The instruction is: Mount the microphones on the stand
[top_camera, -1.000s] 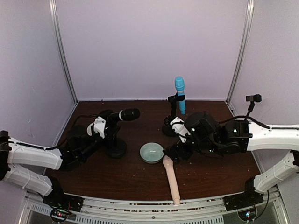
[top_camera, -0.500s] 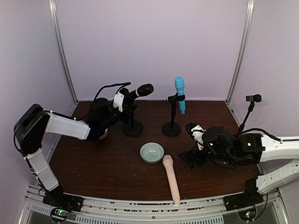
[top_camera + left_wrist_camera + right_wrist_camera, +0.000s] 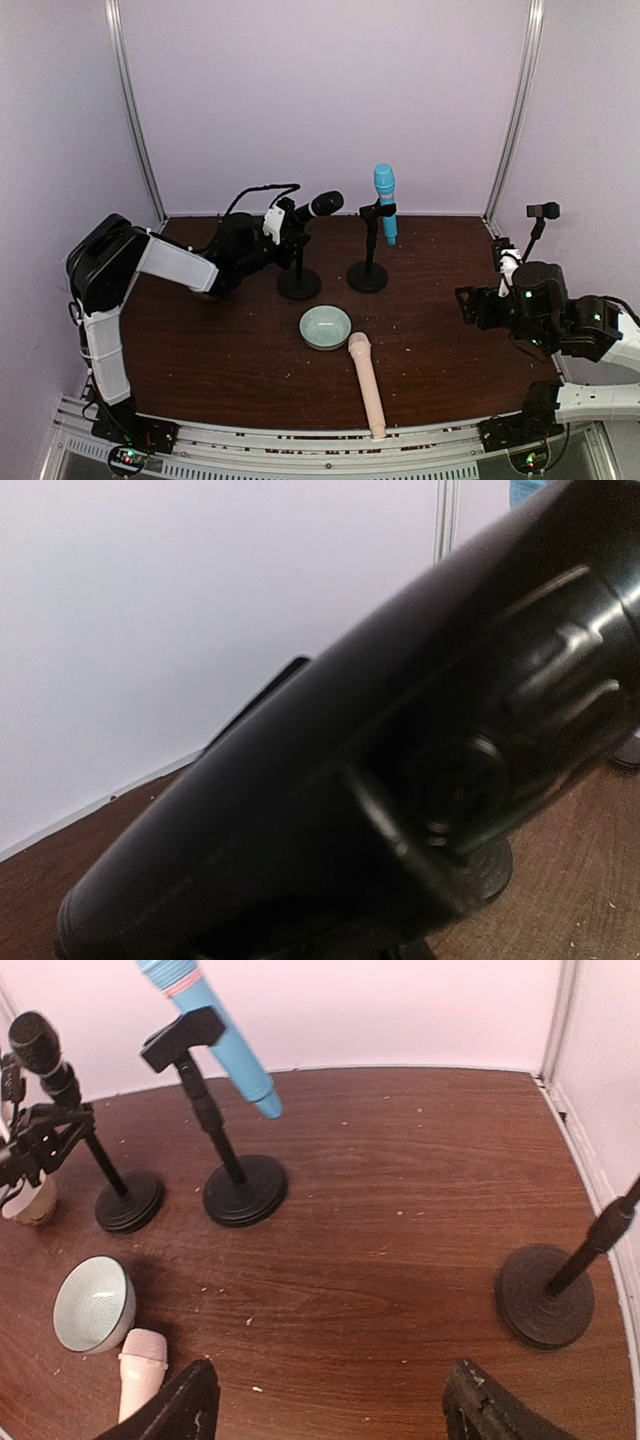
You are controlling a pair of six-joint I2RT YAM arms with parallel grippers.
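Note:
The black microphone (image 3: 322,206) sits tilted in the clip of a black stand (image 3: 299,284) at the back middle. My left gripper (image 3: 283,226) is shut on its handle, and the microphone fills the left wrist view (image 3: 400,780), hiding the fingers. The light blue microphone (image 3: 385,198) is clipped upright in a second stand (image 3: 368,276); it also shows in the right wrist view (image 3: 205,1020). The pale pink microphone (image 3: 366,384) lies flat near the front edge. My right gripper (image 3: 335,1410) is open and empty, high over bare table at the right (image 3: 474,304).
A pale green bowl (image 3: 325,327) sits just left of the pink microphone's head. A third stand (image 3: 545,1295) with an empty clip (image 3: 543,210) stands at the far right. A small beige cup (image 3: 30,1205) sits by the left arm.
My left arm has carried the black microphone and its stand back and right, next to the blue microphone's stand. My right arm has drawn away from the pink microphone to the right.

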